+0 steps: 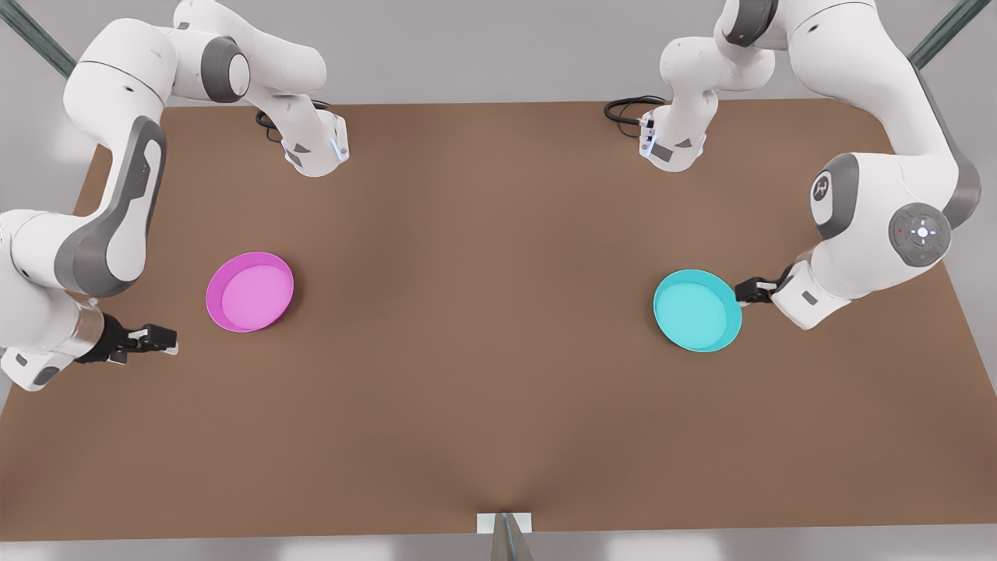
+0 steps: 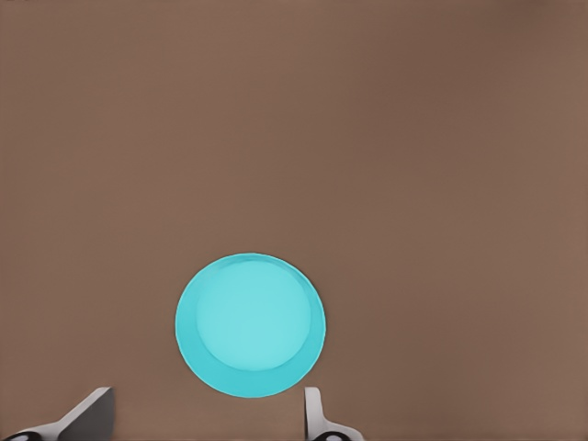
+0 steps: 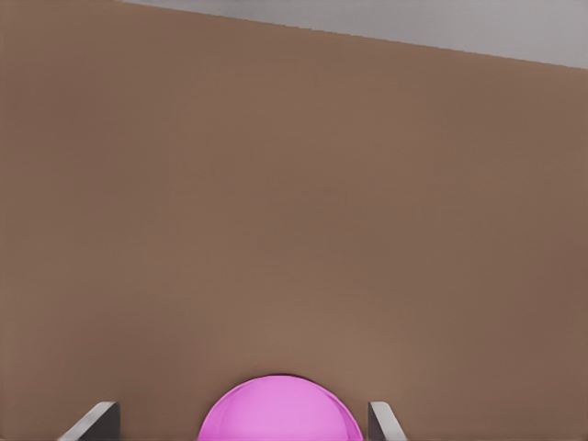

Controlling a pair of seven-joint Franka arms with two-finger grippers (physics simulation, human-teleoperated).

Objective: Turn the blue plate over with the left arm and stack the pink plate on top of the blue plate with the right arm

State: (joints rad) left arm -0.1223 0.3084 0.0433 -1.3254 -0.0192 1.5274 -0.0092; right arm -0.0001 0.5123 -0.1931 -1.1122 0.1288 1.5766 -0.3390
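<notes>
The left gripper point(image 1: 740, 291) stood open at the blue plate's point(image 1: 695, 310) rim. The right gripper point(image 1: 167, 340), open too, waited near the pink plate point(image 1: 249, 291). Both plates lay face-up, well apart on the table point(image 1: 483, 351); flipping and stacking remained.

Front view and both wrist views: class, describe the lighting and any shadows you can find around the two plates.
Front view: soft even light, faint shadow beside the pink plate and blue plate, no glare. Left wrist view: blue plate nearly shadowless on the table. Right wrist view: thin dark line at the pink plate's far rim.
</notes>
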